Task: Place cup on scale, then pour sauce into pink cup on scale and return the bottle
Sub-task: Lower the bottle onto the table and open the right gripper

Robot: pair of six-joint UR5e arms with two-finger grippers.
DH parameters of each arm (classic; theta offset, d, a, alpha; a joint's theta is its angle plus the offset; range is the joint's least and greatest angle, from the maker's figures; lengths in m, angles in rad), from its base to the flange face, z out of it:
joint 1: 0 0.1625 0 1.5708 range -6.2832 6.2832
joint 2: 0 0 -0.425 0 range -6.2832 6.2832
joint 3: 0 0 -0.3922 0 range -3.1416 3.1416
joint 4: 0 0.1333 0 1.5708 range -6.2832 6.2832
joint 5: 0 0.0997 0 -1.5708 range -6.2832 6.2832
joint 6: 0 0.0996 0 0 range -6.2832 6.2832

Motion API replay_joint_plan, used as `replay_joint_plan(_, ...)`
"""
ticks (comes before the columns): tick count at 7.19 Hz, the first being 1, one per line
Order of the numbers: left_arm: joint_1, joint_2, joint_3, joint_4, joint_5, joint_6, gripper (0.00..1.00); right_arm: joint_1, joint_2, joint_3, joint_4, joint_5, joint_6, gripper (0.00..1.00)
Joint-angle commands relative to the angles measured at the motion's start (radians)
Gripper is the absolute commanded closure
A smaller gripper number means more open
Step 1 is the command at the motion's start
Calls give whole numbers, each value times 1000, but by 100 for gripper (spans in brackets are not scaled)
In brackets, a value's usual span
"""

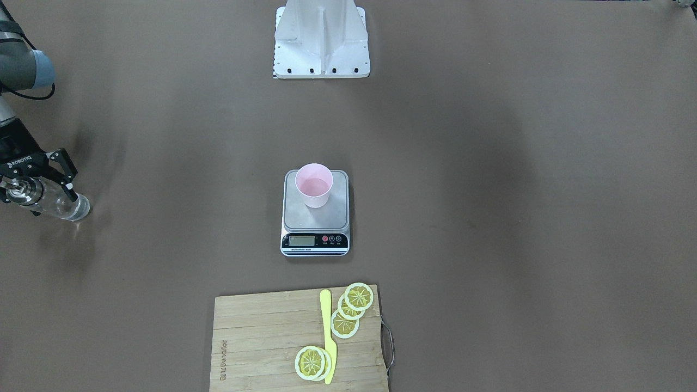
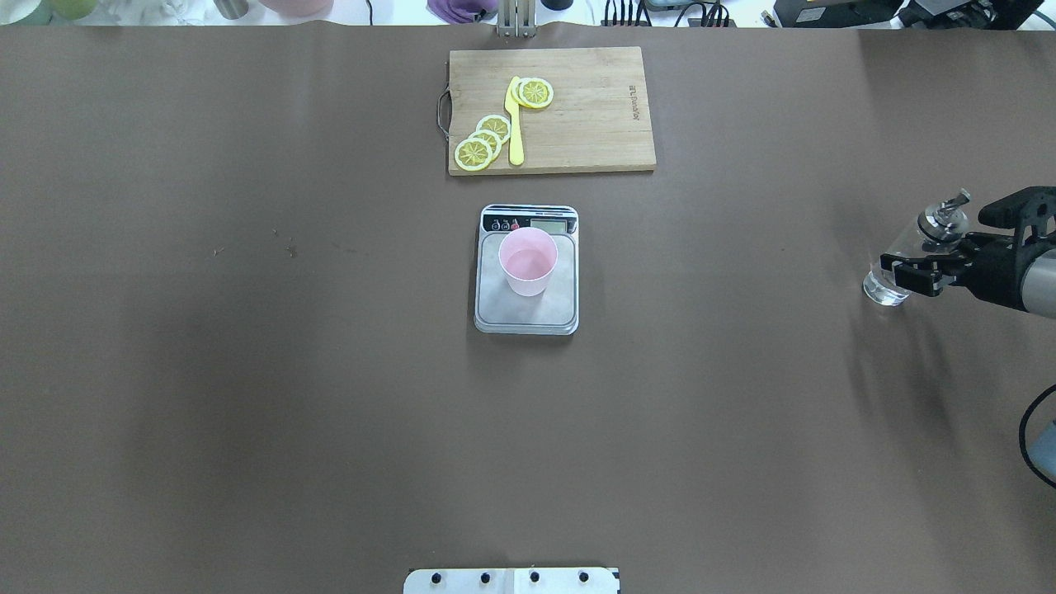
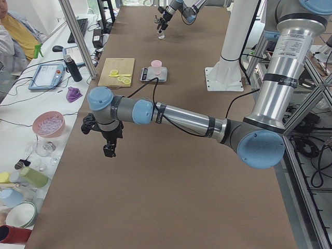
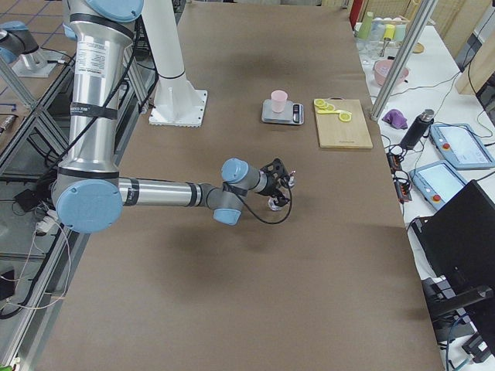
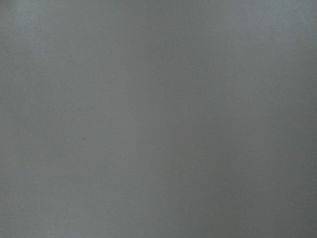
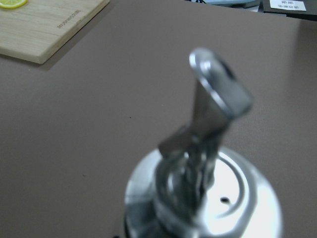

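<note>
The pale pink cup (image 1: 313, 186) stands upright on the silver platform of the scale (image 1: 316, 240), near its middle in the overhead view; the scale (image 2: 528, 318) sits mid-table. The clear glass bottle (image 2: 882, 290) is at the table's far right in the overhead view, base at the table surface. My right gripper (image 2: 905, 277) is opening around its body below the metal collar. The spout (image 6: 218, 96) fills the right wrist view. My left gripper (image 3: 109, 151) shows only in the exterior left view, over bare table near its left end; I cannot tell whether it is open.
A bamboo cutting board (image 2: 594, 124) with lemon slices (image 2: 483, 142) and a yellow knife (image 2: 515, 124) lies beyond the scale. The robot base (image 1: 321, 49) stands at the near edge. Bowls, bottles and tablets crowd a side table (image 3: 49, 124).
</note>
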Motion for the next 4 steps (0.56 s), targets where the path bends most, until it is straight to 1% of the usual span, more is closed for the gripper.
replay_joint_plan(1, 0, -2, -10, 2, 0, -3, 2, 1, -3, 10, 0, 18, -1, 0)
replay_joint_plan(2, 0, -2, -13, 2, 2, -3, 2, 4, -12, 26, 0, 19, -1, 0)
replay_joint_plan(3, 0, -2, -19, 3, 2, -3, 2, 9, -33, 47, 2, 45, 2, 0)
replay_joint_plan(4, 0, -2, -19, 5, 2, -3, 2, 12, -97, 103, 0, 53, 2, 0)
